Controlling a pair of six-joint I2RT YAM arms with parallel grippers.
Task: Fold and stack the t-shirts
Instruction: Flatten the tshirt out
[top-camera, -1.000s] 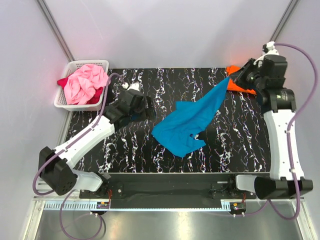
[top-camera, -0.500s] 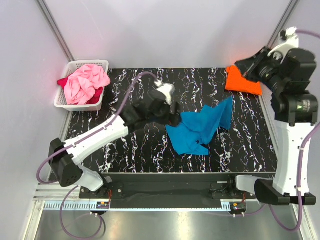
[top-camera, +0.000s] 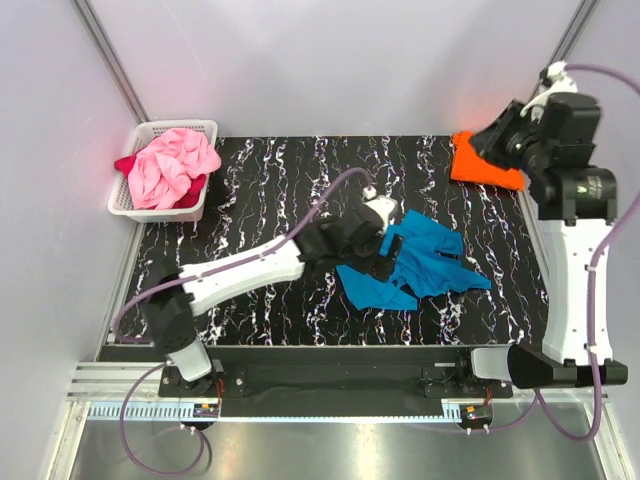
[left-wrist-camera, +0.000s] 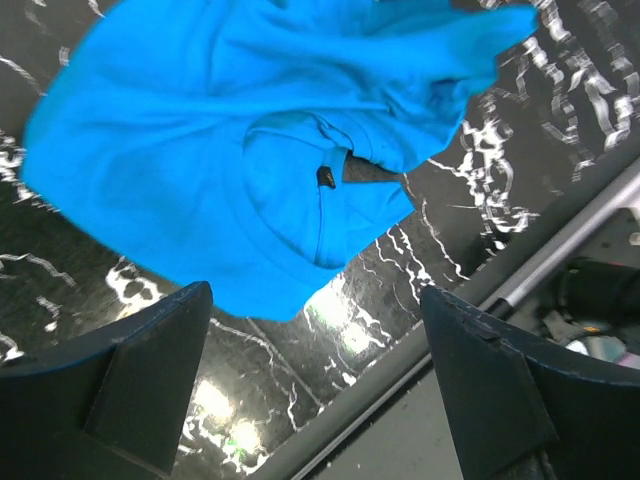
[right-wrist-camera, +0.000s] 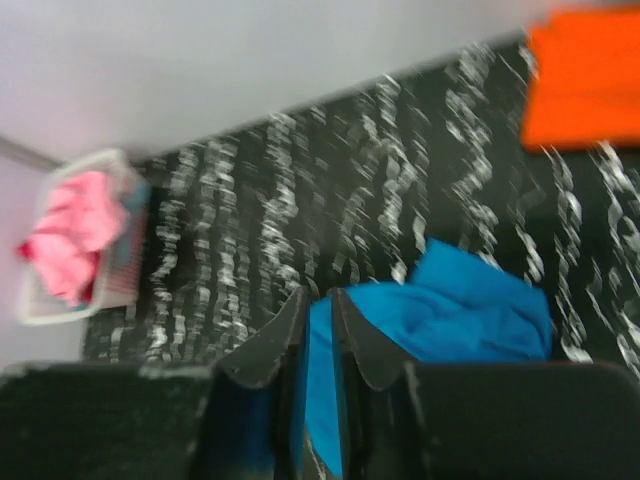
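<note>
turquoise t-shirt (top-camera: 415, 262) lying crumpled, tabletop (top-camera: 250, 190) centre | orange t-shirt (top-camera: 482, 160) lying folded, far right corner | pink t-shirt (top-camera: 170, 165), dark red t-shirt (top-camera: 124, 163) lying heaped in basket (top-camera: 160, 125)

Turquoise t-shirt (right-wrist-camera: 470, 310) lies beyond the barely parted end effector (right-wrist-camera: 318, 300), orange t-shirt (right-wrist-camera: 585, 75) farther.

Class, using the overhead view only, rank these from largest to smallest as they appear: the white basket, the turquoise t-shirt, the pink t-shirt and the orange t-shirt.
1 and 2. white basket and turquoise t-shirt: they look too alike in size to rank.
3. pink t-shirt, bunched up in the basket.
4. orange t-shirt, folded small.
</note>
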